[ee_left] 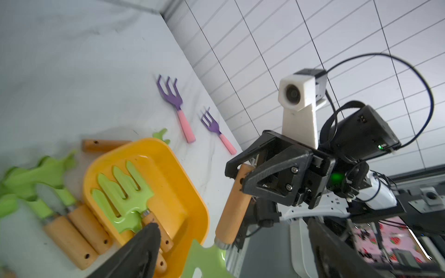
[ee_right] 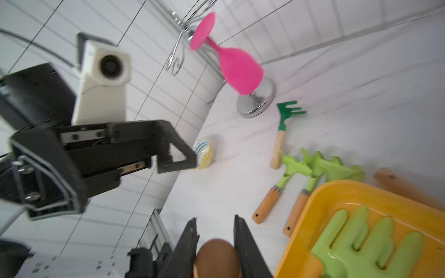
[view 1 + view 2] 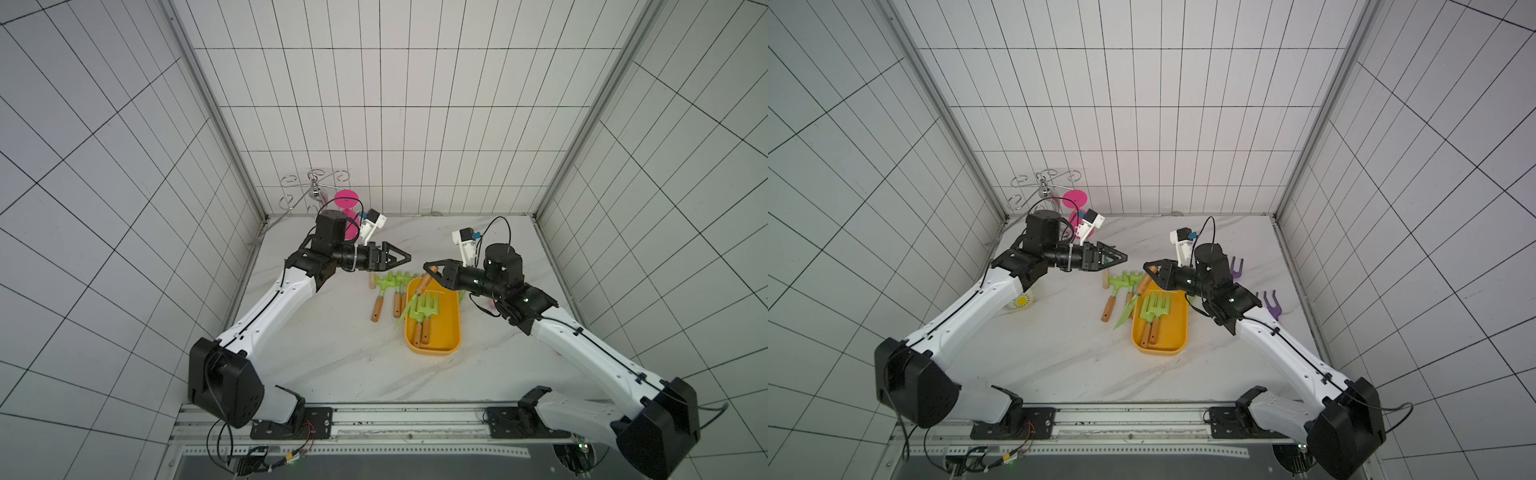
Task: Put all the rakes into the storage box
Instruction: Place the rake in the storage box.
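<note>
The rake (image 3: 424,282) has a wooden handle and a light green head. My right gripper (image 3: 428,267) is shut on the handle's end (image 2: 216,255). The rake hangs tilted, its green head (image 3: 1126,313) down by the near left rim of the yellow-orange storage box (image 3: 432,353). Two more green rakes (image 3: 424,309) lie inside the box. My left gripper (image 3: 405,257) faces the right one from the left, a short gap away, open and empty. One of its fingers (image 1: 142,248) shows over the box (image 1: 168,168).
Several green rakes (image 3: 386,291) lie on the table left of the box. Two purple forks (image 3: 1235,266) (image 3: 1271,305) lie behind the right arm. A pink cup on a chrome stand (image 3: 345,199) is at the back left. A small bowl (image 3: 1019,301) sits under the left arm.
</note>
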Robot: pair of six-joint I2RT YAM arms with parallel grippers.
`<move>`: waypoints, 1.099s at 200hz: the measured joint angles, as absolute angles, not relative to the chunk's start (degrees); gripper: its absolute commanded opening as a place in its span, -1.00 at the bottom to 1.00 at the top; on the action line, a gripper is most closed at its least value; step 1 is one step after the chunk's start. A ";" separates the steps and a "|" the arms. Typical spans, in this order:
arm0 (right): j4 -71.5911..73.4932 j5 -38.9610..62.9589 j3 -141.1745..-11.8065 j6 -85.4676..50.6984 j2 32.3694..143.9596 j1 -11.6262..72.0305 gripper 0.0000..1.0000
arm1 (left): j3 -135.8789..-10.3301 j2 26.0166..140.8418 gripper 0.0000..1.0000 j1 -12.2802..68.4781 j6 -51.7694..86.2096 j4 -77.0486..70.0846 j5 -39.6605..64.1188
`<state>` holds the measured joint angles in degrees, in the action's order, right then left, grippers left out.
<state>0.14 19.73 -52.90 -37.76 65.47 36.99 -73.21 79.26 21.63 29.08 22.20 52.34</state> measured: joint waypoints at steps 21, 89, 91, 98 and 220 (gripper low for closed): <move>1.21 7.53 -51.77 -38.15 64.88 36.99 -1.00 | -73.47 74.04 0.98 22.04 31.83 20.03 48.03; 12.03 -9.21 -51.13 -42.37 65.30 37.01 -1.00 | -56.45 63.09 0.98 39.27 36.16 11.57 31.97; 12.64 -9.28 -50.96 -42.57 65.17 37.01 -1.00 | -55.88 63.20 0.98 39.44 36.27 11.53 31.44; 14.74 -9.72 -50.06 -43.09 64.71 37.08 -1.00 | -54.41 63.61 0.98 39.92 36.34 11.42 29.71; 26.57 -3.22 -40.93 -46.44 55.35 37.26 -1.00 | -52.75 75.75 0.98 38.76 40.60 -8.56 35.20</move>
<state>26.57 -3.22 -40.93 -46.44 55.35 37.26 -52.75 75.75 38.76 40.60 -8.56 35.20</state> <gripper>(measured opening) 0.255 0.990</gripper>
